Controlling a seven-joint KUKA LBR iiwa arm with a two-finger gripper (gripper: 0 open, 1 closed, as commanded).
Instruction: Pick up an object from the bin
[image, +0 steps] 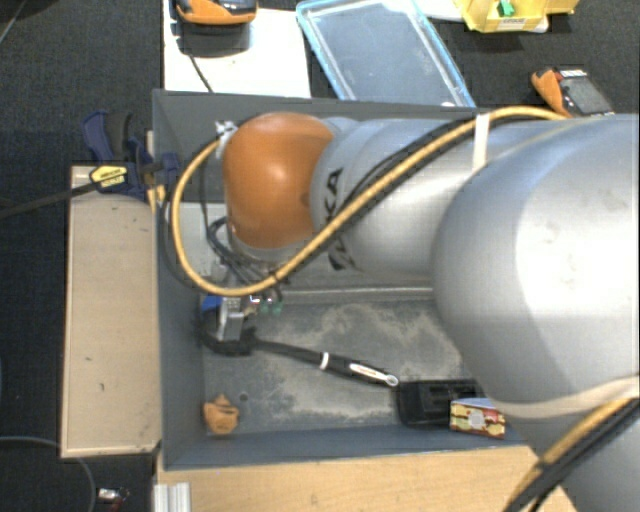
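hovering at the bin's (180, 300) left edge over a slim black tool's (300, 353) head, the fingers (232, 322) cannot be told spread or pinching; the tool looks stiff, light, slippery: best taken mid-handle.

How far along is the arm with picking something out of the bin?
Done: the hand is down by the bin's left wall, at the black end of a slim black tool lying on the floor. Underway: nothing lifted; a grip can't be judged. Left: lifting out; the tan lump and black box lie apart.
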